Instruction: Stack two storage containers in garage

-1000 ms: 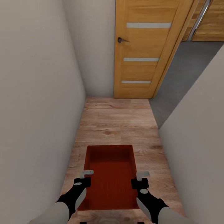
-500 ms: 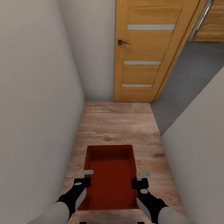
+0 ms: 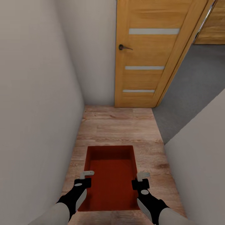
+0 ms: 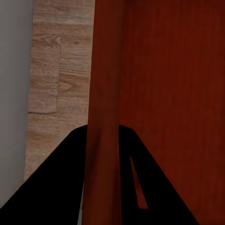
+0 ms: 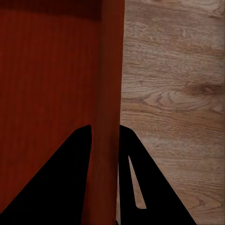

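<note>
Bin: one red-orange bin (image 3: 110,178) carried between both arms, held level above the wood-plank floor (image 3: 118,128) of a narrow corridor.
Left gripper (image 3: 86,172): fingers clamped on the bin's left long wall; in the left wrist view that wall (image 4: 104,117) runs straight between the two dark fingers, one finger inside the bin, one outside.
Right gripper (image 3: 143,176): fingers clamped on the right long wall (image 5: 108,108) in the same manner, wall pinched between them.
Progress: judged to be mid-transport. Neither placing nor stacking is done; a second bin is not accounted for here.
Remaining: reach the grey concrete floor (image 3: 193,81), set this bin down, then deal with the other one.
Edges: white wall (image 3: 34,109) close outside the left fingers; another white wall (image 3: 203,150) farther off outside the right fingers. Little side room for the bin.
Open room: planks ahead of the fingertips, ending at a wooden door (image 3: 147,53). Grey floor opens ahead and to the right, past the wall's corner.
Risk, judged: turning right early could clip that corner.
</note>
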Robot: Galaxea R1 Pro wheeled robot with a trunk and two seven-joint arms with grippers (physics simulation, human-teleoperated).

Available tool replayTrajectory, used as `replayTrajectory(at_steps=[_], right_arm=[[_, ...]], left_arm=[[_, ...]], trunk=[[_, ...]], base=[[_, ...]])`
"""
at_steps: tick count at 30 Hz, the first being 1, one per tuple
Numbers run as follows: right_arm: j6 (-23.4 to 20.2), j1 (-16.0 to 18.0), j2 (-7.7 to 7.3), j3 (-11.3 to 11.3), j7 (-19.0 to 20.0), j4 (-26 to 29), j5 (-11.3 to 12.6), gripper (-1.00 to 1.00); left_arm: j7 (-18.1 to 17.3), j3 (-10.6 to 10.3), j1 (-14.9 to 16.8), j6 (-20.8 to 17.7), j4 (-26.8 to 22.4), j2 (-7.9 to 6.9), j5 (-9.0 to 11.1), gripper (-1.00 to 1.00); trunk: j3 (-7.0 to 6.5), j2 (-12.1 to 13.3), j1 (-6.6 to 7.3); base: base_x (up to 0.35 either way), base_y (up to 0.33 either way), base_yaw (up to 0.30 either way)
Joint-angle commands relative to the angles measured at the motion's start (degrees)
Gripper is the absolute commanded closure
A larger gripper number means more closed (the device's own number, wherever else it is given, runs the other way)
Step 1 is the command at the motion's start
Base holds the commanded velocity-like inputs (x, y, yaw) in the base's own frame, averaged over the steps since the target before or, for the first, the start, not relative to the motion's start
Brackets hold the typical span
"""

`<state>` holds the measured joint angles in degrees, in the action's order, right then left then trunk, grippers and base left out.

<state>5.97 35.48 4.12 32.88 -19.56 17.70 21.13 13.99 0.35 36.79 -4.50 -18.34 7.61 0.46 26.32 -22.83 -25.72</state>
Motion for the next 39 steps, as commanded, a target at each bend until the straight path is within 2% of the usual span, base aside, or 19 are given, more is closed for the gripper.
replayTrajectory(at_steps=[1,26,39], right_arm=[[0.4,0.1,-0.19,-1.8,-0.7,0.0,0.4,1.00],[0.4,0.1,-0.25,-1.8,-0.7,0.0,0.4,1.00],[0.4,0.1,-0.16,-1.8,-0.7,0.0,0.4,1.00]], left_arm=[[0.5,-0.4,0.0,-0.4,-0.1,-0.06,-0.3,1.00],[0.5,-0.4,0.0,-0.4,-0.1,-0.06,-0.3,1.00],[0.5,-0.4,0.0,-0.4,-0.1,-0.06,-0.3,1.00]], trunk=[[0.06,-0.1,-0.06],[-0.46,-0.1,-0.06],[-0.46,-0.1,-0.06]], base=[[0.326,0.000,0.000],[0.326,0.000,-0.004],[0.326,0.000,-0.242]])
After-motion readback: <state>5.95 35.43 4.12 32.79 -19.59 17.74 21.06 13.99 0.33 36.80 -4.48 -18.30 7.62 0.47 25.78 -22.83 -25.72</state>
